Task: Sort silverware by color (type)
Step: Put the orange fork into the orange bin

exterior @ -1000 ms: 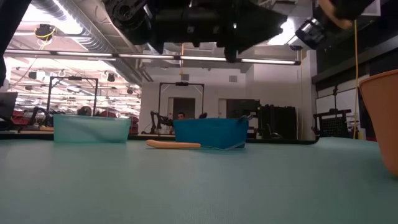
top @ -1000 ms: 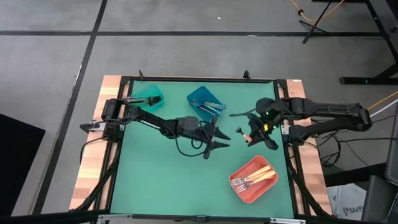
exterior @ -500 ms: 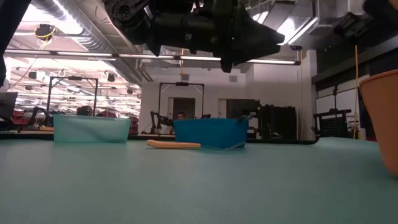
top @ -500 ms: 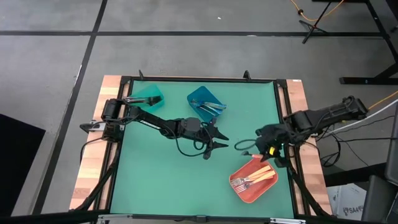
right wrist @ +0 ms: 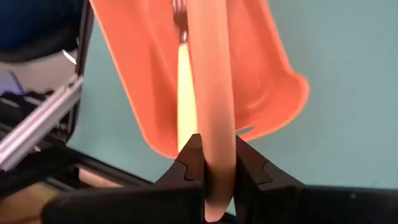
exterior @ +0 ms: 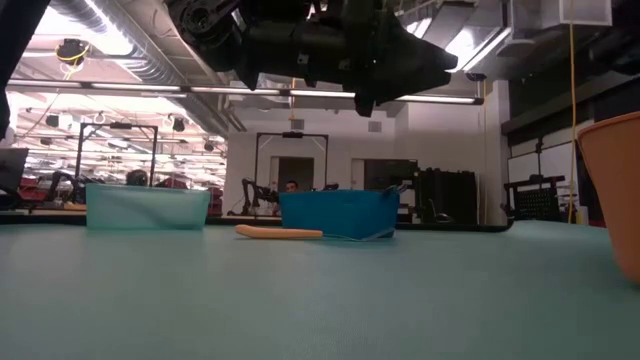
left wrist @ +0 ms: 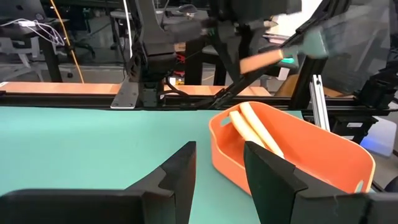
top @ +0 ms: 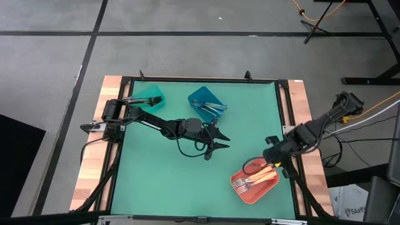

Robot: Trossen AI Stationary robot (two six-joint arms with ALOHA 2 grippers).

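My right gripper (top: pixel 271 161) hangs over the far right corner of the coral bin (top: pixel 247 190), shut on a tan-handled piece of silverware (right wrist: pixel 210 93). In the left wrist view this gripper (left wrist: pixel 283 53) and the handle (left wrist: pixel 261 61) show above the bin (left wrist: pixel 323 155). Several tan-handled forks (top: pixel 253 180) lie in the bin. At mid-table my left gripper (top: pixel 217 142) stands open and level with nothing between its fingers (left wrist: pixel 217 177). One more tan handle (exterior: pixel 280 233) lies flat on the mat beside the blue bin (exterior: pixel 338 214). My right gripper pinches the tan handle (right wrist: pixel 212 140) between its two fingers. The fingers slant down from the table's right side, and the handle lies crosswise to them. The piece is lifted clear above the coral bin; the gripper hides which end of it is held.
A blue bin (top: pixel 206 102) with dark and silver pieces stands at the far middle, and a teal bin (top: pixel 149 95) at the far left. Bare green mat (top: pixel 169 181) lies at the near left. Black rails frame the table (top: pixel 284 106).
My right gripper has swung from the right of the blue bin toward the table's near right, coming over the coral bin and tipping further down. It has stayed shut on the tan-handled piece, which travelled with it.
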